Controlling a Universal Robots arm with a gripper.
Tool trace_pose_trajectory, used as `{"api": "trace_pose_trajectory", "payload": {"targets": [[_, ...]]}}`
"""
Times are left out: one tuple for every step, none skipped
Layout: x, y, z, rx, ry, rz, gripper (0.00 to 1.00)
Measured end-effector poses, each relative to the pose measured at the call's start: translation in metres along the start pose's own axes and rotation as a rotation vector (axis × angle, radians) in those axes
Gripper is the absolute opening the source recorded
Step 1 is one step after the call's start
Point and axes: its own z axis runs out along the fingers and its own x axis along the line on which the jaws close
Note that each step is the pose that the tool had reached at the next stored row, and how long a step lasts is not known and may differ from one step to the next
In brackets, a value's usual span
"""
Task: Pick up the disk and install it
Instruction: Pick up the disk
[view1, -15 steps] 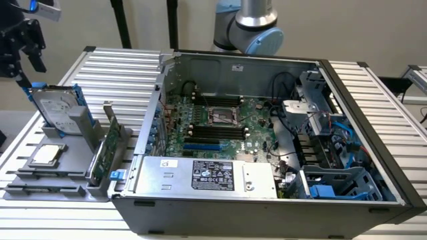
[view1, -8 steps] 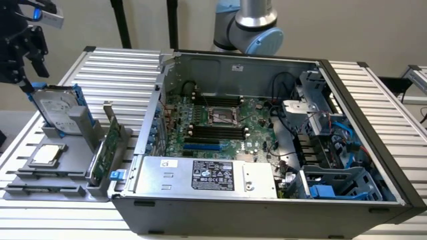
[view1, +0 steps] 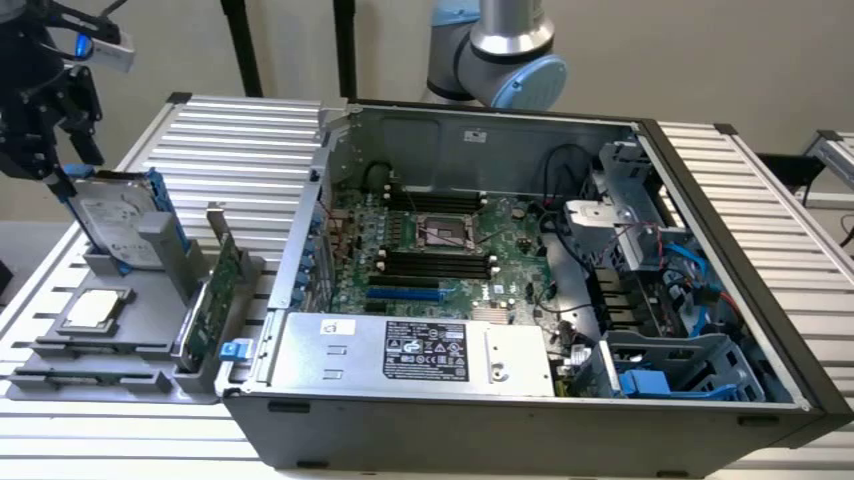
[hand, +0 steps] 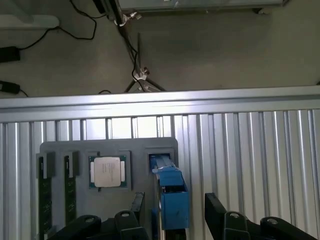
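I hold the gripper (hand: 175, 205) over the disk (view1: 114, 215), propped on edge in its grey holder (hand: 75, 147) for access, fingers (hand: 214, 210) spread astride its blue frame.

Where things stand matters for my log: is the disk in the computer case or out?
Out: the disk stands upright in the grey holder beside the case, the open hand straddling its blue frame.
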Motion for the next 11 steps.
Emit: {"api": "trace_pose_trajectory", "payload": {"targets": [[0.000,-0.0001,0.0018,0.0000,0.0001,-0.001,0.60],[0.000,-0.0001,0.0037,0.0001,0.0002,-0.003,0.60],[0.000,-0.0002,0.0054,-0.0001,0.0003,-0.004,0.60],[0.000,-0.0002,0.0071,-0.0001,0.0004,-0.005,0.60],[0.000,0.0001,0.0091,0.0000,0.0004,-0.005,0.60],[0.000,0.0003,0.0110,0.0004,0.0003,-0.006,0.60],[0.000,0.0007,0.0129,0.0009,0.0003,-0.006,0.60],[0.000,0.0012,0.0146,0.0017,0.0004,-0.007,0.60],[0.001,0.0016,0.0165,0.0028,0.0003,-0.007,0.60],[0.001,0.0020,0.0182,0.0041,0.0003,-0.008,0.60],[0.001,0.0022,0.0198,0.0058,0.0002,-0.008,0.60]]}}
